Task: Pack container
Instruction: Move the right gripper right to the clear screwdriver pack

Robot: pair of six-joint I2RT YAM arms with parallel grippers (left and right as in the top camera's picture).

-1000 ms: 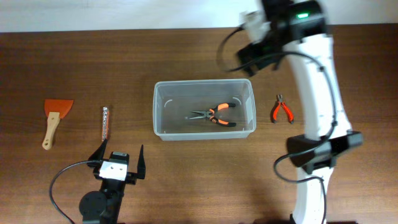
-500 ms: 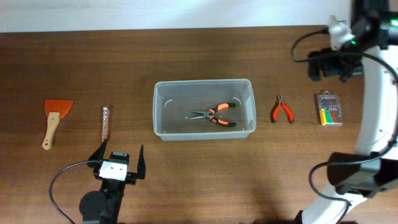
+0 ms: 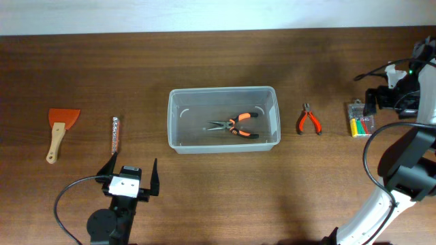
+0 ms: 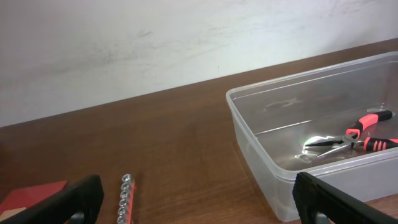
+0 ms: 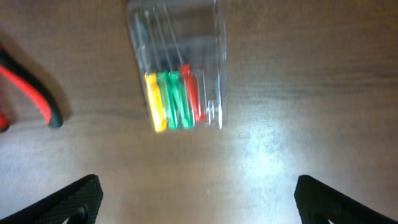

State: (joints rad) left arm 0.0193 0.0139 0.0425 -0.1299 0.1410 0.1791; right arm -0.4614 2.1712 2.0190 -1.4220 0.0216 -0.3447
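Observation:
The container (image 3: 223, 139), a clear rectangular tub, stands at mid-table with orange-and-black long-nose pliers (image 3: 233, 125) lying in it. Both also show in the left wrist view, the container (image 4: 261, 155) and the pliers (image 4: 356, 134). My left gripper (image 3: 131, 171) is open and empty, near the front edge, left of the container; in its wrist view (image 4: 199, 205) nothing lies between its fingers. My right gripper (image 3: 385, 101) is open and empty, held high at the far right over a small clear case of coloured bits (image 3: 361, 120). In the right wrist view (image 5: 199, 199) the case (image 5: 177, 74) lies ahead of the fingers.
Small red-handled pliers (image 3: 309, 120) lie between the container and the case; one handle shows in the right wrist view (image 5: 37, 93). A socket rail (image 3: 115, 135) and an orange scraper with a wooden handle (image 3: 60, 129) lie at the left. The rail (image 4: 124, 199) shows in the left wrist view.
My right arm has swung from behind the container to the far right edge, above the case of bits. The left arm and all the objects have not moved.

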